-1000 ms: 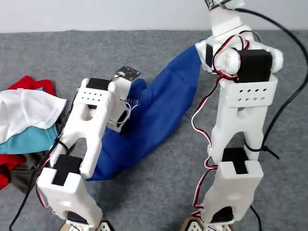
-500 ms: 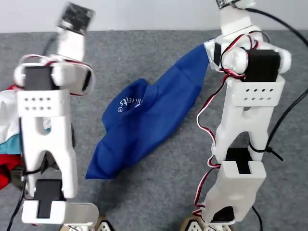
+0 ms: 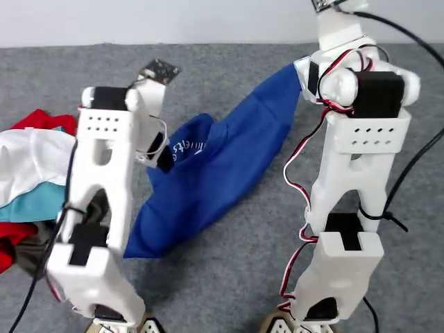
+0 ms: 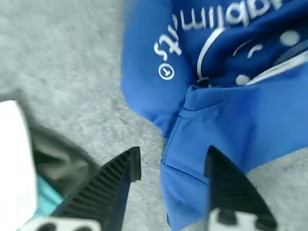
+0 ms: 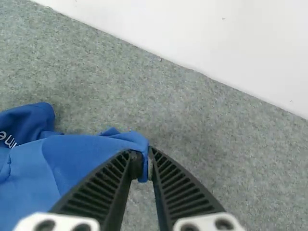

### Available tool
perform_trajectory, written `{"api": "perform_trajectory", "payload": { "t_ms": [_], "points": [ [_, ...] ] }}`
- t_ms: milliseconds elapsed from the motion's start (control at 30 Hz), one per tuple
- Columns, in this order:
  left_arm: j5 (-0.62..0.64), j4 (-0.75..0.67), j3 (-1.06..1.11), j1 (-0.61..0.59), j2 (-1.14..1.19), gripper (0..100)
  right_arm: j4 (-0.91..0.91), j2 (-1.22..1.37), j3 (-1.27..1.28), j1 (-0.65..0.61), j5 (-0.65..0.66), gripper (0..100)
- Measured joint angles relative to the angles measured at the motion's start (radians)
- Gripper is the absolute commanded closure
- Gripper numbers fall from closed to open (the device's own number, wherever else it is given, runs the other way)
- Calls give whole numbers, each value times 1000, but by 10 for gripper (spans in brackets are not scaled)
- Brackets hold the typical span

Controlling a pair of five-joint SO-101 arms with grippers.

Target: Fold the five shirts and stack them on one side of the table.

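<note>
Blue shirt (image 3: 222, 166) corner pinched in right claw (image 5: 146, 156), arm stretched far; left claw (image 4: 173, 154) spread over shirt.

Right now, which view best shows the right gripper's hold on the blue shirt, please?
Right wrist view: the right gripper clamps a corner of the blue shirt. High view hides the pinch; left wrist view shows its print.
</note>
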Motion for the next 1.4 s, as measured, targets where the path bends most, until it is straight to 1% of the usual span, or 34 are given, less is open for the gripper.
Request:
{"api": "perform_trajectory", "payload": {
  "t_ms": [167,400,467,567,600,700,833,1133,1300,1400],
  "points": [
    [5,-5,0,8,160,771,0,-2,37,0,0,989],
    [-2,-3,3,107,331,778,0,-2,75,0,0,989],
    [-2,-3,3,135,359,827,0,-2,75,0,0,989],
    [-2,-3,3,140,368,996,0,-2,75,0,0,989],
    [-2,-3,3,137,368,982,0,-2,75,0,0,989],
    [-5,-3,3,124,354,987,0,-2,75,2,0,989],
    [17,-3,3,64,199,987,0,-2,75,3,0,989],
    [20,0,3,-64,-288,985,0,-11,75,3,0,989],
    [20,-84,-120,-172,-486,984,0,-48,75,3,0,989],
    [6,-147,-235,-210,-540,984,0,-64,75,2,14,989]
  ]
}}
